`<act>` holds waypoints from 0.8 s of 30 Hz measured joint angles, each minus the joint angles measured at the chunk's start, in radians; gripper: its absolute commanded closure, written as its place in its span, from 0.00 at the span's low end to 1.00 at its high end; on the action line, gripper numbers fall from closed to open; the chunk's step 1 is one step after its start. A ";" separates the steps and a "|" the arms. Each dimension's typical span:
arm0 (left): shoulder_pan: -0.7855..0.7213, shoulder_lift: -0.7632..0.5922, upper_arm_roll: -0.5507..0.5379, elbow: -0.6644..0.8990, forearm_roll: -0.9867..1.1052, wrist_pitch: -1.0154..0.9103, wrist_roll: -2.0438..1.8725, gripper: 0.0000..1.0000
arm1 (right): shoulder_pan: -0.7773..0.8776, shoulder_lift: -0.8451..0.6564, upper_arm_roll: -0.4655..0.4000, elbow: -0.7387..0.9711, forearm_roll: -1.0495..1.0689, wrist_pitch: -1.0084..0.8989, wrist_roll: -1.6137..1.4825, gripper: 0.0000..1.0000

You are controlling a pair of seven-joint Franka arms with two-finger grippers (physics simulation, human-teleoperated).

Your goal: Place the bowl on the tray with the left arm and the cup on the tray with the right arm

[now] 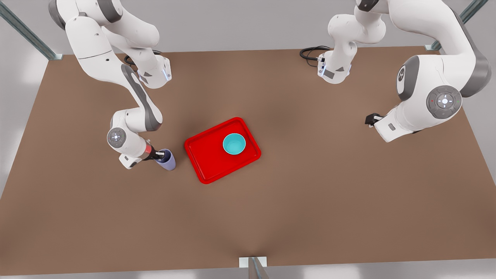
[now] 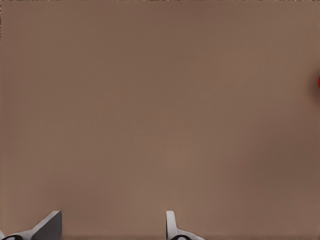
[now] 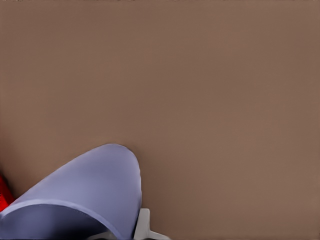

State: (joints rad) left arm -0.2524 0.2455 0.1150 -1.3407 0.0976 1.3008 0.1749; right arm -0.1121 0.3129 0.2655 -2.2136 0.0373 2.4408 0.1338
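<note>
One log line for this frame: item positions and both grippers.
bowl: on tray | cup: on table, beside tray | right gripper: shut on cup rim | left gripper: open, waiting

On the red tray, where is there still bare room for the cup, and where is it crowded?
The tray is bare across its half toward the front view's left, nearest the cup in the right gripper. The bowl crowds the corner toward the front view's right. The left gripper waits open over bare table.
</note>
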 measured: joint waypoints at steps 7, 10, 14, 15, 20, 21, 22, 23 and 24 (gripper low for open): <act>0.000 -0.005 -0.002 0.003 -0.001 -0.008 0.000 0.00 | -0.006 -0.001 0.000 0.070 0.011 -0.064 0.003 0.79; 0.001 -0.002 -0.002 0.003 -0.001 -0.008 0.001 0.00 | -0.001 0.000 0.031 0.162 0.013 -0.140 0.076 0.79; 0.001 0.000 -0.002 0.002 0.000 -0.008 0.000 0.00 | 0.072 0.025 0.078 0.260 0.013 -0.210 0.300 0.79; 0.001 0.000 -0.002 0.002 0.000 -0.008 0.000 0.00 | 0.096 0.039 0.078 0.289 0.013 -0.227 0.343 0.79; 0.000 0.001 -0.002 0.000 0.000 -0.009 0.002 0.00 | 0.191 0.136 0.099 0.393 0.008 -0.266 0.587 0.79; -0.001 0.002 -0.002 0.000 0.000 -0.009 0.002 0.00 | 0.191 0.137 0.108 0.393 0.009 -0.270 0.590 0.79; 0.001 0.003 -0.002 0.000 0.000 -0.009 0.001 0.00 | 0.192 0.136 0.126 0.389 0.009 -0.271 0.603 0.79; 0.001 0.003 -0.002 0.000 0.000 -0.009 0.000 0.00 | 0.188 0.135 0.132 0.384 0.009 -0.273 0.606 0.79; 0.000 0.003 -0.001 -0.001 0.000 -0.009 0.000 0.00 | 0.190 0.135 0.143 0.368 0.009 -0.274 0.608 0.79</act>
State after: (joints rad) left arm -0.2519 0.2486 0.1135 -1.3421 0.0981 1.2916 0.1749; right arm 0.0779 0.4479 0.4083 -1.8452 0.0464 2.1672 0.7418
